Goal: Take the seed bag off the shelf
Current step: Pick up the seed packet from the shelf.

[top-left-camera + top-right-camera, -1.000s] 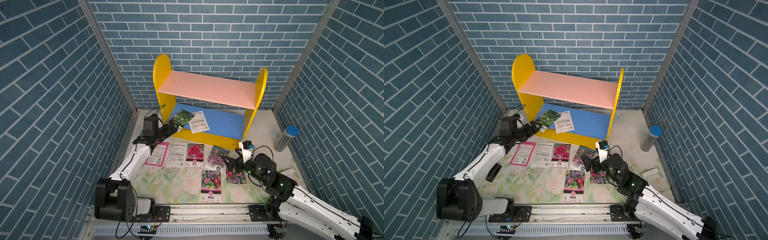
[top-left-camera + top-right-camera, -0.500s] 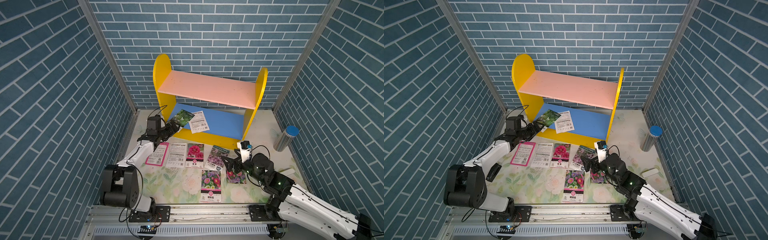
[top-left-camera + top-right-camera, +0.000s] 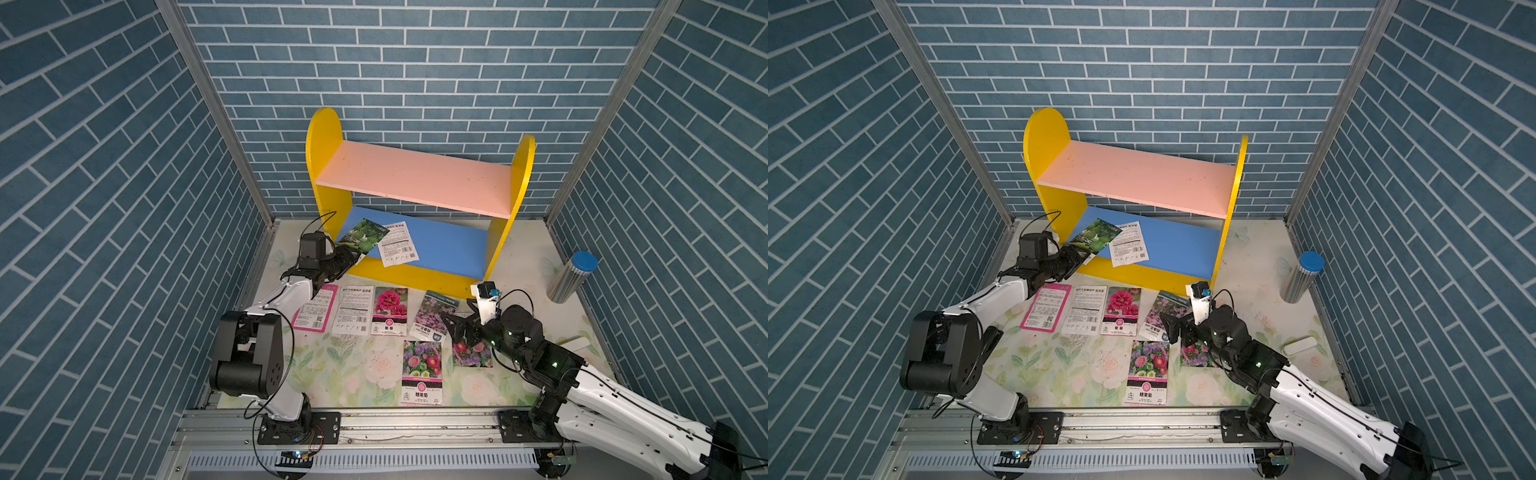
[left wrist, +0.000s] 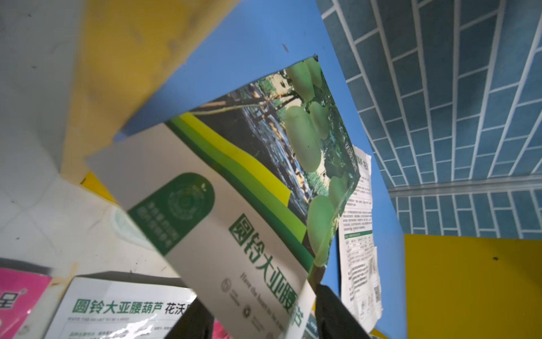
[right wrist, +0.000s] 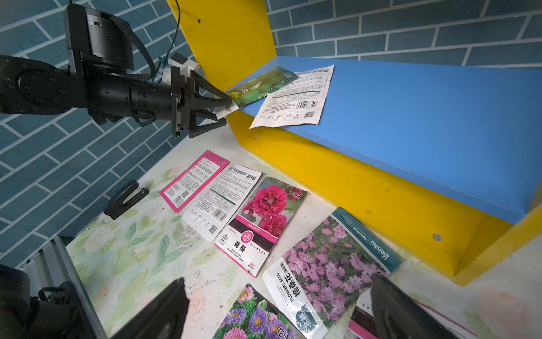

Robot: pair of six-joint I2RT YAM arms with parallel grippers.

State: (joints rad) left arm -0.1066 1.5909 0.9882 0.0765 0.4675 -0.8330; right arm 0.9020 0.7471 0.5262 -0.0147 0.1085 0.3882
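Glossy, flat rectangular seed bag [image 3: 365,235] overhangs the smooth painted shelf [image 3: 415,183].

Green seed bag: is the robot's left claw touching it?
Touching: in the right wrist view the left gripper has its upper finger on the green seed bag; lower finger apart.

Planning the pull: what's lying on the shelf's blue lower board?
Two packets: a green gourd-photo seed bag, corner overhanging between the left end effector's jaws, and a white printed packet beside it. The pale pink upper board leaves the blue board's back edge in view.
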